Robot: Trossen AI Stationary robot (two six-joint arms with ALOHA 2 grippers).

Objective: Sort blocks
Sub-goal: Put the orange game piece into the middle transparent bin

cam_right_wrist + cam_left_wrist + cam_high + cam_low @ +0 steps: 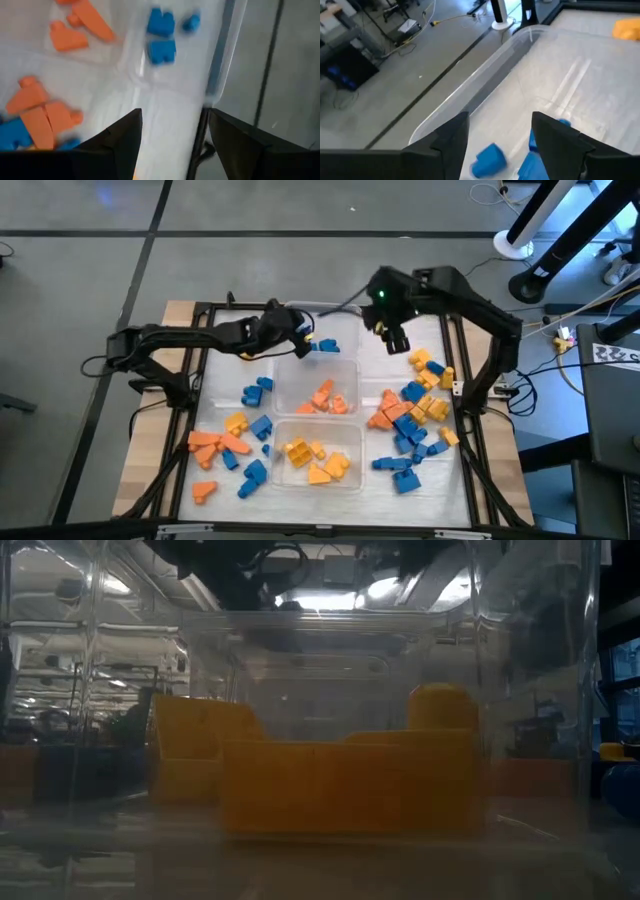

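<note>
Looking down from above, three clear tubs are seen in the middle of the table (440, 480): the far tub (345, 348) with a couple of blue blocks (326, 346), the middle tub (285, 385) with orange blocks (328, 400), and the near tub (350, 442) with yellow blocks (312, 460). Plenty of loose blocks are still scattered on both sides, a mixed blue, orange and yellow heap (415, 415) on the right and another bunch (235, 445) on the left.

The left gripper (297, 340) is hung over the far tub's left end, fingers (555, 145) spread apart with nothing pinched; blue pieces (489, 159) are seen lying in the tub right below the gap. The right gripper (397, 340) is moving just beside that tub's right end, fingers (125, 140) also spread and empty, with blue pieces (161, 36) visible past them. From table height, pretty much only yellow pieces (340, 785) behind a clear tub wall (540, 690) can be made out.
</note>
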